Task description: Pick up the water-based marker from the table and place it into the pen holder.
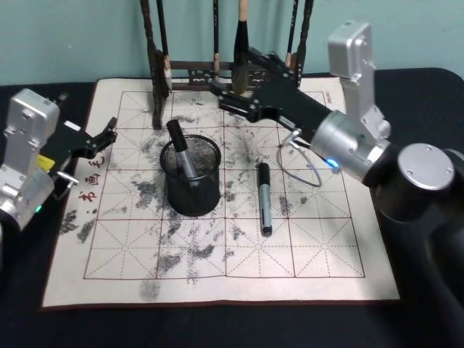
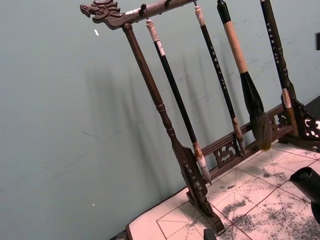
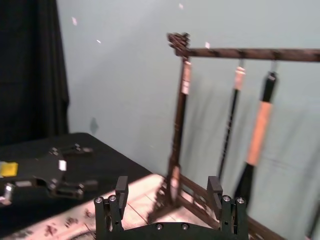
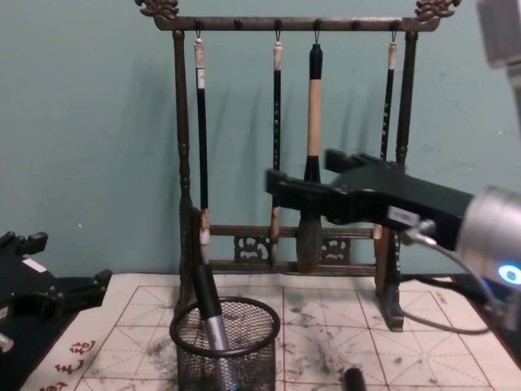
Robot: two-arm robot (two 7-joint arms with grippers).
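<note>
The pen holder (image 1: 193, 190), a short black mesh cup, stands on the inked mat left of centre. One grey-and-black marker (image 1: 180, 150) leans inside it, its cap sticking out (image 4: 207, 308). A second water-based marker (image 1: 264, 197) lies flat on the mat to the holder's right. My right gripper (image 1: 219, 96) hovers open and empty above the mat's far side, beyond the holder and in front of the brush rack; its fingers (image 3: 121, 191) stand wide apart. Off the mat's left edge, my left gripper (image 1: 109, 132) rests open.
A tall dark wooden rack of hanging calligraphy brushes (image 4: 293, 163) stands at the mat's far edge, close behind my right gripper. The gridded practice mat (image 1: 290, 254) lies on a black table, with bare room in front and to the right.
</note>
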